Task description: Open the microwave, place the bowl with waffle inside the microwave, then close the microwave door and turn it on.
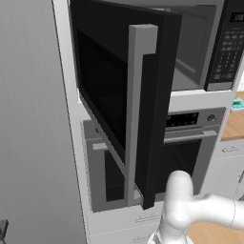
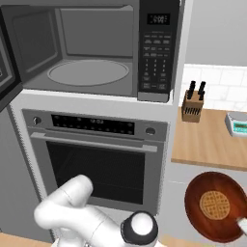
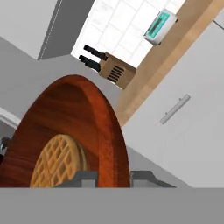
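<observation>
Black and swung wide, the microwave door (image 1: 119, 95) is standing open toward the left base camera, its grey bar handle (image 1: 138, 114) running vertically down the free edge, while the microwave (image 1: 200, 43) cavity is showing behind it above the silver oven (image 1: 190, 143); the white arm is bending low at the bottom right of that view. From the right base view, the microwave cavity is gaping open with its glass turntable (image 2: 89, 72) bare, the keypad strip (image 2: 157, 53) sitting to its right, and the bowl (image 2: 193, 205) is hanging low at the lower right, in front of the cabinet below the counter (image 2: 207, 140), with the waffle (image 2: 214, 205) lying in it. A knife block (image 2: 193, 106) and a small teal scale (image 2: 239, 124) are resting on that counter. In the hand view, the bowl's reddish-brown rim is rising edge-on straight up from between the two fingertips (image 3: 85, 178), so the pincer (image 3: 114, 179) is looking closed narrowly on the rim, carrying the bowl with the waffle inside. Judging from these pictures, the opening step is done and the bowl is waiting to be lifted: the cavity is lying well up and to the left of the pincer, so the coming move is calling for a rise and a leftward reach past the open door, keeping the bowl level.
</observation>
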You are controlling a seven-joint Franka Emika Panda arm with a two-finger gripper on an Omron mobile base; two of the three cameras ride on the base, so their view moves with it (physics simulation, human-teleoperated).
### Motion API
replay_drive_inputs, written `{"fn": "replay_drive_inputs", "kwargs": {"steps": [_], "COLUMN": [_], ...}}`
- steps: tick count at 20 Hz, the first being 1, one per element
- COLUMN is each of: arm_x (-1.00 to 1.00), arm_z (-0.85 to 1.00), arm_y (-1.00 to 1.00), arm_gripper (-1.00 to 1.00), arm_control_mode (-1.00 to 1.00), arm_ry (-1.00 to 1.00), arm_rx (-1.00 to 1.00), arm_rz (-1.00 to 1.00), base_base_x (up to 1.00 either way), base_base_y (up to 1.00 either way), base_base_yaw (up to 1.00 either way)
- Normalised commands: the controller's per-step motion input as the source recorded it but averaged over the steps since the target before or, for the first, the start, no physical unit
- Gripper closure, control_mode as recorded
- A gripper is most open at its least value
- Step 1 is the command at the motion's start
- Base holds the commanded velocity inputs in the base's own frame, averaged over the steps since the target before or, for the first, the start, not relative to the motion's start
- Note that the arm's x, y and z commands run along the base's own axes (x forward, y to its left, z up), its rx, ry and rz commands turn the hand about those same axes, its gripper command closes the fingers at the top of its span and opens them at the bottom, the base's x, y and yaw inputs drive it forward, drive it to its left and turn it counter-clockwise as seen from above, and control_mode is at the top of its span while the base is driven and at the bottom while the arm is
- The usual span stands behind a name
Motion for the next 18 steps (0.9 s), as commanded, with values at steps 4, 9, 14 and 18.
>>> {"fn": "replay_drive_inputs", "kwargs": {"steps": [4, 9, 14, 18], "arm_x": [-0.95, -0.76, -0.42, -0.37], "arm_z": [0.00, 0.03, 0.65, 1.00], "arm_y": [1.00, 1.00, 1.00, 1.00], "arm_gripper": [1.00, 1.00, 1.00, 1.00], "arm_control_mode": [-1.00, -1.00, -1.00, -1.00], "arm_ry": [-0.13, -0.14, 0.00, 0.10], "arm_rx": [-0.02, -0.06, -0.10, -0.09], "arm_rz": [-0.01, -0.08, -0.07, 0.00], "base_base_x": [0.00, 0.00, 0.00, 0.00], "base_base_y": [0.00, 0.00, 0.00, 0.00], "base_base_yaw": [0.00, 0.00, 0.00, 0.00]}}
